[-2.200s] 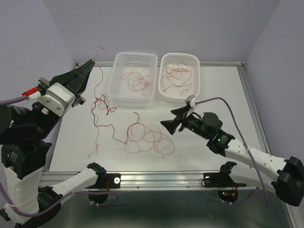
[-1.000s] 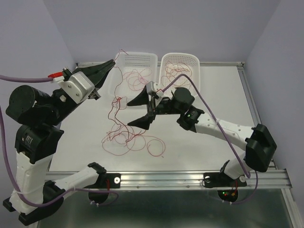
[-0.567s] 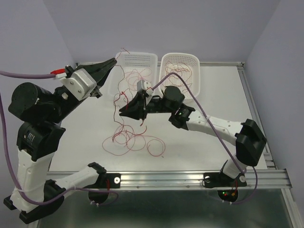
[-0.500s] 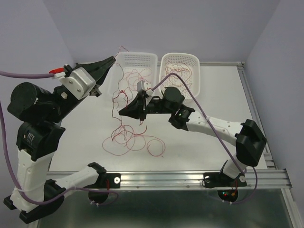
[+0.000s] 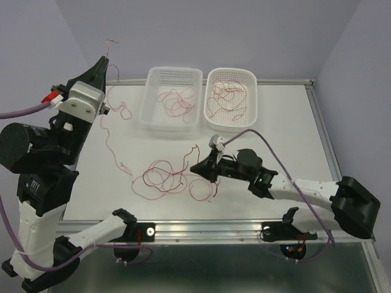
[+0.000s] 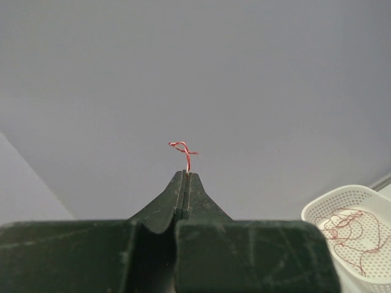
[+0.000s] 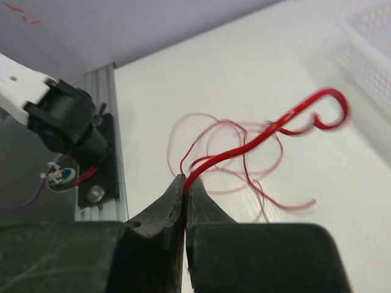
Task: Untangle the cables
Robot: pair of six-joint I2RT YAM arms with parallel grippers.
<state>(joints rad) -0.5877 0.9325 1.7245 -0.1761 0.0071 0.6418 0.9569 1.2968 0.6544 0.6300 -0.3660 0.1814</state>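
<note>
the left hand (image 5: 105, 62) is up high on the left side and points up at the purple wall (image 5: 244, 30). its tips are pressed tight together, and they pinch one thin red cable (image 5: 109, 137). a short curly end (image 6: 182, 146) of that cable sticks out above the tips. the rest of it hangs down from the hand in a long wavy line toward the pile of red cables (image 5: 162, 178) on the white surface (image 5: 287, 128).

the pile lies near the front middle of the surface. it is a loose mess of thin loops that cross over each other.

the right hand (image 5: 195, 168) is down low, just at the right side of the pile. its tips are closed tight too, and they hold a red cable from the pile. in the right wrist view this cable comes out from between the tips and bends up and to the right. it ends in a blurry hook (image 7: 327, 104). thin red loops lie on the surface behind it.

at the far side of the surface stand a white square basket (image 5: 174, 71) and a white basket with rounded corners, just beside each other. each one has loose red cables inside.
</note>
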